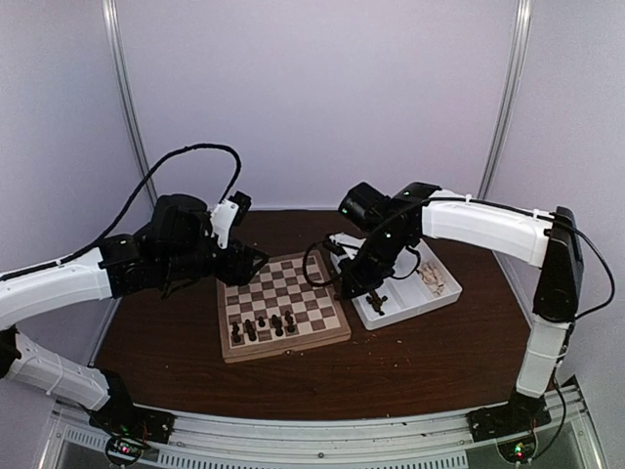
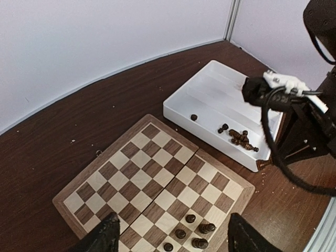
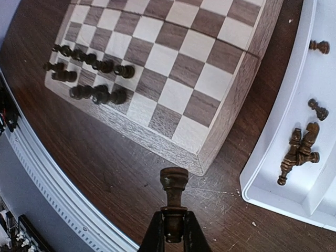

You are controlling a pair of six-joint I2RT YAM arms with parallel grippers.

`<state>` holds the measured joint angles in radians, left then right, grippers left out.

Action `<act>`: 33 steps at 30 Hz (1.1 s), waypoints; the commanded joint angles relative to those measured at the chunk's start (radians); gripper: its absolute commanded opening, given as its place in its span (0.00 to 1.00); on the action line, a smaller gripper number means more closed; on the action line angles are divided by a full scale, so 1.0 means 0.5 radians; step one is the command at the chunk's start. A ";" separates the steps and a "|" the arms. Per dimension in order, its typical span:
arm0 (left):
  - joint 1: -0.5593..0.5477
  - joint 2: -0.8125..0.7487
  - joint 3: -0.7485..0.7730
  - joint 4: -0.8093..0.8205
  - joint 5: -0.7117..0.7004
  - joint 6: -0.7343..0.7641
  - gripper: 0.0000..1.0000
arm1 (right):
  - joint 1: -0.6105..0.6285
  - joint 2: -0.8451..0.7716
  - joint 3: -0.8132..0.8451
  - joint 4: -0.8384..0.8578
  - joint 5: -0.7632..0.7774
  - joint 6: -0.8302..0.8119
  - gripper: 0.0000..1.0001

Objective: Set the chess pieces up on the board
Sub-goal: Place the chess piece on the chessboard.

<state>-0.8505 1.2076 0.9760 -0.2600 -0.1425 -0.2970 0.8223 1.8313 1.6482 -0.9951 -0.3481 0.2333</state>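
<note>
The board (image 1: 293,278) lies mid-table, with several dark chess pieces (image 1: 262,325) standing in two rows at its near left. My right gripper (image 3: 173,231) is shut on one dark piece (image 3: 174,184), held base-out above the bare table between the board's corner (image 3: 231,126) and the white tray (image 3: 262,194). More dark pieces (image 3: 299,152) lie loose in that tray. Above the board's left side my left gripper (image 2: 176,233) hangs open and holds nothing. Beneath it are the standing pieces (image 2: 191,231).
The white compartmented tray (image 1: 415,303) sits right of the board, with pale cream pieces (image 1: 433,278) in its far compartment. A black cable (image 2: 270,131) loops off the right arm over the tray. The metal rail (image 1: 322,440) runs along the near table edge.
</note>
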 commanded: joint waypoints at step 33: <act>0.009 -0.157 -0.185 0.084 -0.184 0.238 0.71 | 0.058 0.836 0.718 -0.581 0.062 -0.025 0.14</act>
<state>-0.8505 1.1370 0.8909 -0.2615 -0.2241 -0.1982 0.8467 2.2265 1.9614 -1.2701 -0.3359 0.2234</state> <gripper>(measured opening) 0.712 0.132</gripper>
